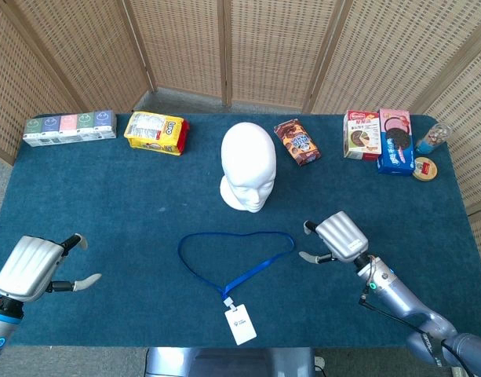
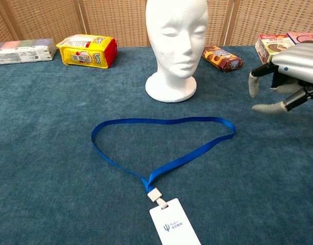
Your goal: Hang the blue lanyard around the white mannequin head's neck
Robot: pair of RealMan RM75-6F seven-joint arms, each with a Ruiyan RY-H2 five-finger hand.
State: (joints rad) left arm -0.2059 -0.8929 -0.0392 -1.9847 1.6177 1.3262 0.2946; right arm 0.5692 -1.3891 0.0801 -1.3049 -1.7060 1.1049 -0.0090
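Observation:
A blue lanyard [image 1: 238, 237] [image 2: 161, 121] lies flat on the blue table in an open loop, with its white badge [image 1: 240, 325] [image 2: 174, 228] toward the near edge. Behind the loop the white mannequin head [image 1: 247, 166] [image 2: 175, 35] stands upright. My right hand [image 1: 334, 238] [image 2: 288, 76] hovers just right of the loop's right end, fingers apart and holding nothing. My left hand [image 1: 32, 268] is at the near left corner, well away from the lanyard, also with fingers spread and empty; only the head view shows it.
Along the back edge are a row of small cartons [image 1: 69, 128], a yellow snack pack [image 1: 154, 132], a brown cookie bag [image 1: 296, 141], two snack boxes [image 1: 380, 138] and a small jar [image 1: 432, 139]. Wicker screens stand behind the table.

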